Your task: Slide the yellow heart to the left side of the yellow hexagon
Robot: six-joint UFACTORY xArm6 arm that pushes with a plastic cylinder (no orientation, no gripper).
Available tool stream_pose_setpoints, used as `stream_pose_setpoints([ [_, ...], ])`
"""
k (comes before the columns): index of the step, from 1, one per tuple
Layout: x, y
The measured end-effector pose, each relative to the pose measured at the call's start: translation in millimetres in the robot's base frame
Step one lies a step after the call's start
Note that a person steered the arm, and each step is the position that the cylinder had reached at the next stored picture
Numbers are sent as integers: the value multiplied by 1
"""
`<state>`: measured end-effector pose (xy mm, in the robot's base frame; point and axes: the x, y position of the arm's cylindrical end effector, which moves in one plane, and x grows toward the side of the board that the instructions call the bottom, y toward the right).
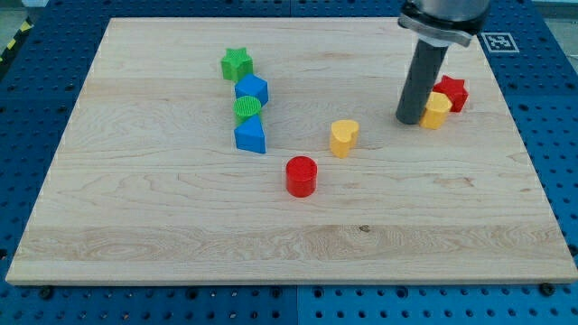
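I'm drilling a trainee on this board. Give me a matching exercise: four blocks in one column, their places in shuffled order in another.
1. green star
2. red cylinder
3. yellow hexagon
4. yellow heart

A. touching my tip on its right
B. top of the left-hand column of blocks
C. nearest the view's bottom
D. alone near the board's middle

Pairs: 1-B, 2-C, 3-A, 4-D

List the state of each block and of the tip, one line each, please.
tip: down on the board, touching the yellow hexagon's left side
yellow hexagon: against the red star
red star: touching the hexagon
yellow heart: free, apart from the tip
red cylinder: free
green star, blue cube, green cylinder, blue wedge: packed in one column
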<state>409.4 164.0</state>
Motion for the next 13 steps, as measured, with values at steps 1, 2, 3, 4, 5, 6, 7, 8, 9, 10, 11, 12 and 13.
stream_pose_setpoints([
  [1,-3,25],
  [2,-3,5],
  [3,-3,-60],
  [4,-1,-124],
  [5,24,-159],
  [6,48,-145],
  [7,48,-113],
  [8,48,-76],
  [9,48,-39],
  [10,48,-15],
  [11,48,-8],
  [12,47,-10],
  [13,39,-13],
])
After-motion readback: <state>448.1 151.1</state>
